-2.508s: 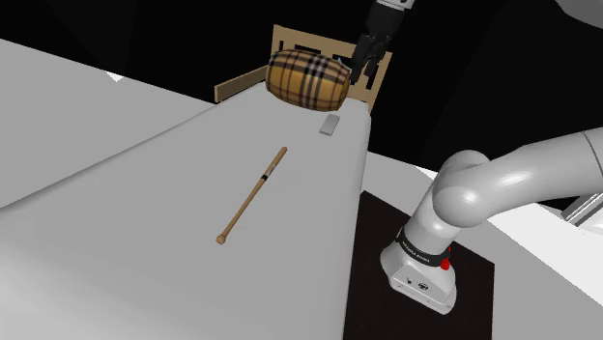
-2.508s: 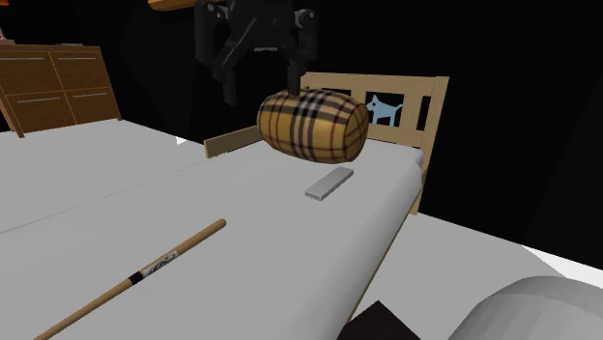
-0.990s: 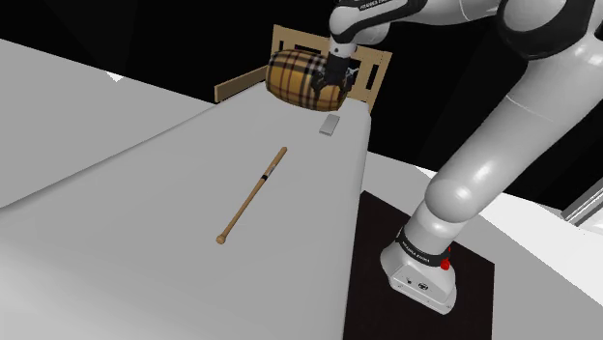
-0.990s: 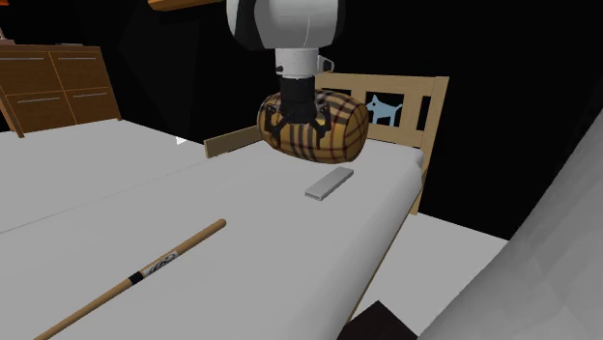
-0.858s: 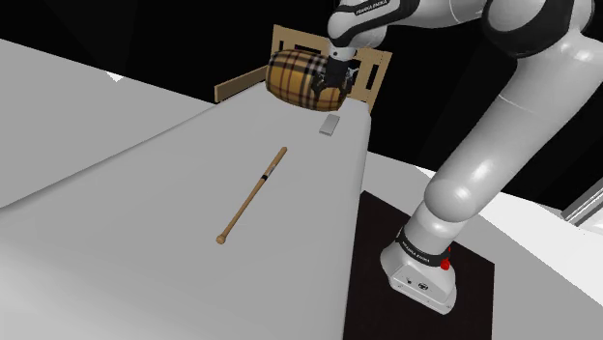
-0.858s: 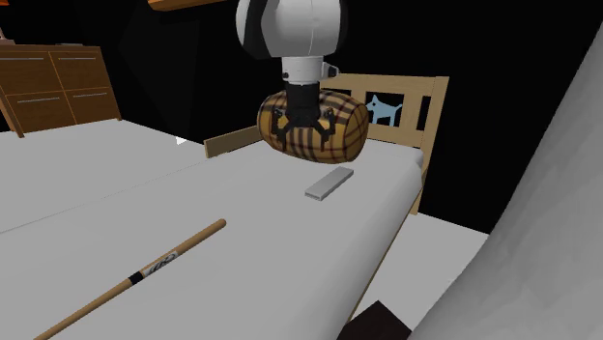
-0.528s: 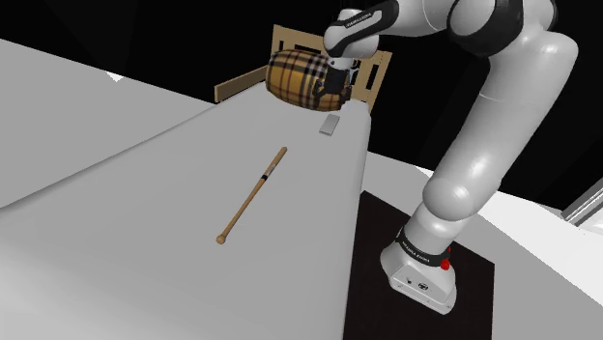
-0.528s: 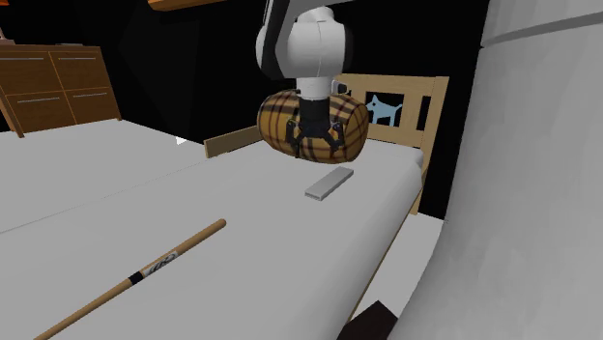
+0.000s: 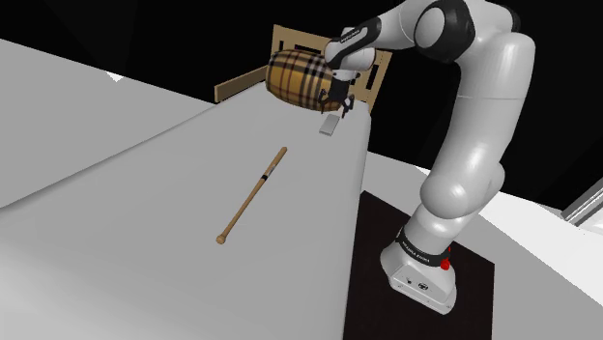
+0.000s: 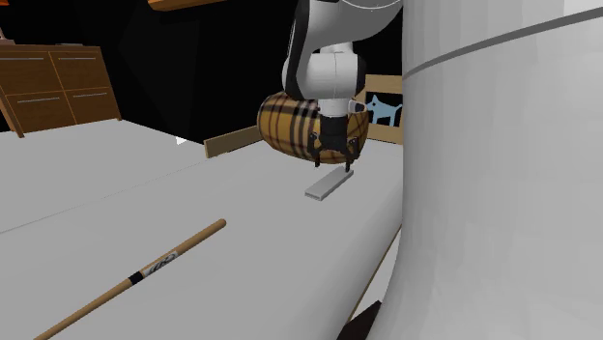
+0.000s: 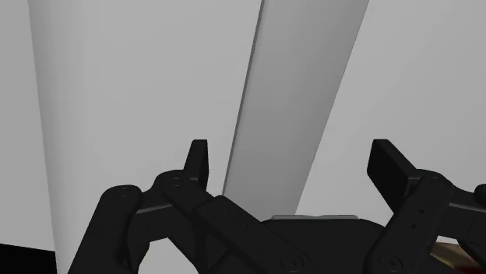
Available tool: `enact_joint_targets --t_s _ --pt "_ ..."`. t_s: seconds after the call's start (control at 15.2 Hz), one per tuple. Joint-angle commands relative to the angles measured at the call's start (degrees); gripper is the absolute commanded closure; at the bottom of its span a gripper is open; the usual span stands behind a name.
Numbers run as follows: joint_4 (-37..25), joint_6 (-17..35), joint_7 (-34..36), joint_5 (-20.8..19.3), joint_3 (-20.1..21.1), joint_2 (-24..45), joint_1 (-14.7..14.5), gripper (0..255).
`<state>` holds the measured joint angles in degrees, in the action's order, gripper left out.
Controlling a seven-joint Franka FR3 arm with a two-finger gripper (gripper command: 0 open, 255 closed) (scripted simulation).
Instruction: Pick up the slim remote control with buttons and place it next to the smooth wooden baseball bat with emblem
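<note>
A white robot arm (image 9: 483,116) reaches over a pale grey bed (image 9: 145,193) toward a barrel-shaped cushion (image 9: 298,77) in a tan, black and white plaid, which lies at the head of the bed and serves here as the landmark. The all-black gripper (image 9: 336,104) hangs directly in front of the cushion, pointing downward, partly covering the cushion's plaid face in the second exterior view (image 10: 332,164). Its two fingers (image 11: 198,163) are spread wide apart and grip nothing. The remote control (image 9: 330,126), drawn as a plain flat grey slab with no buttons visible, lies flat on the bed just in front of the cushion and right under the gripper (image 11: 294,167). In the wrist view the remote control (image 11: 304,93) runs lengthwise up the gap between the two fingers, neither of which touches it. In the second exterior view the fingertips hang just above the remote control (image 10: 329,182). The baseball bat (image 9: 253,194), light wood with a dark band and a small emblem near its middle, lies flat on the bed well apart from the cushion, toward the foot end (image 10: 135,277). Directly behind the cushion stands a light wooden headboard (image 10: 425,97) with a dog-shaped cutout. Far from the cushion, off to the second exterior view's left, stands a brown wooden dresser (image 10: 58,82).
</note>
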<state>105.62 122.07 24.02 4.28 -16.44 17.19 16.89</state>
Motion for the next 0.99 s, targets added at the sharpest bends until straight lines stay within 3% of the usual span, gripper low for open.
enact_joint_targets --t_s 0.0,0.33,0.86,0.92 --pt "0.2 1.2 0.1 0.4 0.0 1.0 0.2 0" --pt "1.8 4.8 -0.4 1.2 0.3 3.1 0.4 0" --pt "1.8 4.8 -0.4 1.2 0.3 3.1 0.4 0" --pt "1.8 4.8 -0.4 1.2 0.3 3.1 0.4 255"
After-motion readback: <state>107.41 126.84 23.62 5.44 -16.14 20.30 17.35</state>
